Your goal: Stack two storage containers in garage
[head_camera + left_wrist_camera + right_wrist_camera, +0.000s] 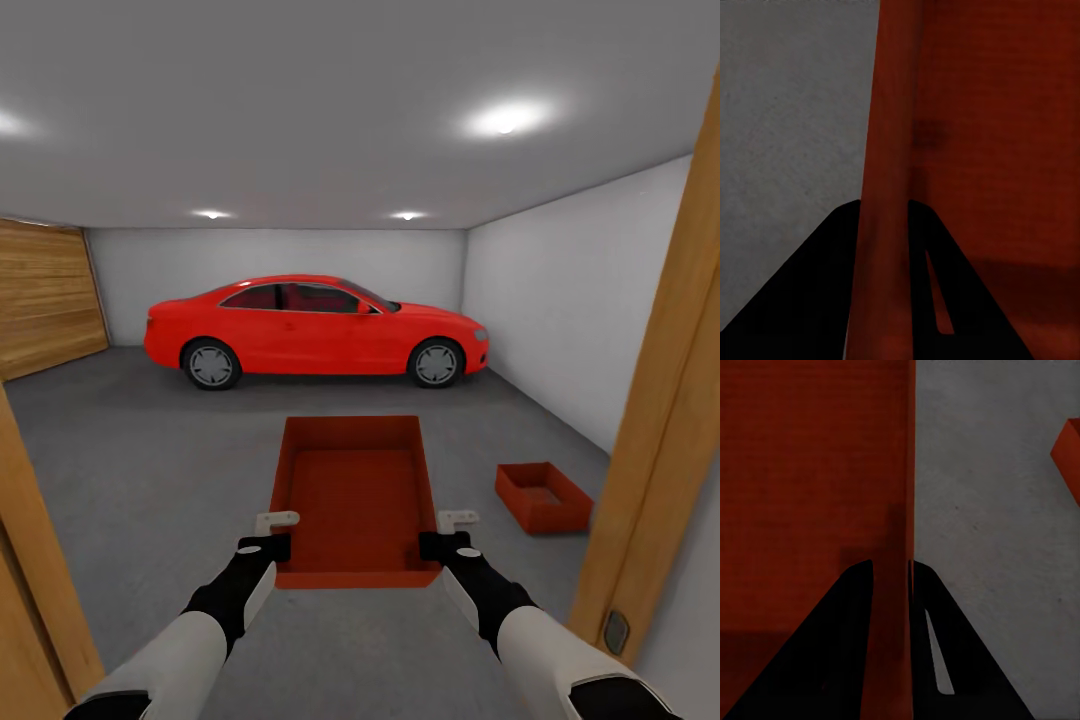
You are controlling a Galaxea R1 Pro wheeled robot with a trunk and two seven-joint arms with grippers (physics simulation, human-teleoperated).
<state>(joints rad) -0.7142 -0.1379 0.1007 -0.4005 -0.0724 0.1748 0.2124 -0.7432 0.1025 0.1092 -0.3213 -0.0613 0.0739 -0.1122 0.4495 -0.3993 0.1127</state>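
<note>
I hold a red-orange storage container (pixel 357 500) out in front of me above the dark concrete floor (pixel 140 470) of the garage. My left gripper (pixel 272 545) is shut on its left wall (pixel 881 187), and my right gripper (pixel 440 545) is shut on its right wall (pixel 900 547). The black fingers (pixel 810 300) pinch the thin wall from both sides, as do the right fingers (pixel 832 652). The second storage container (pixel 543 496) sits on the floor to the right, near the white wall; its corner (pixel 1066 454) shows past the held bin.
A red car (pixel 315 332) is parked across the back of the garage. Wooden door-frame posts flank me at left (pixel 30 560) and right (pixel 665 420). A wood-panelled garage door (pixel 45 300) is at the far left. Open floor lies between me and the car.
</note>
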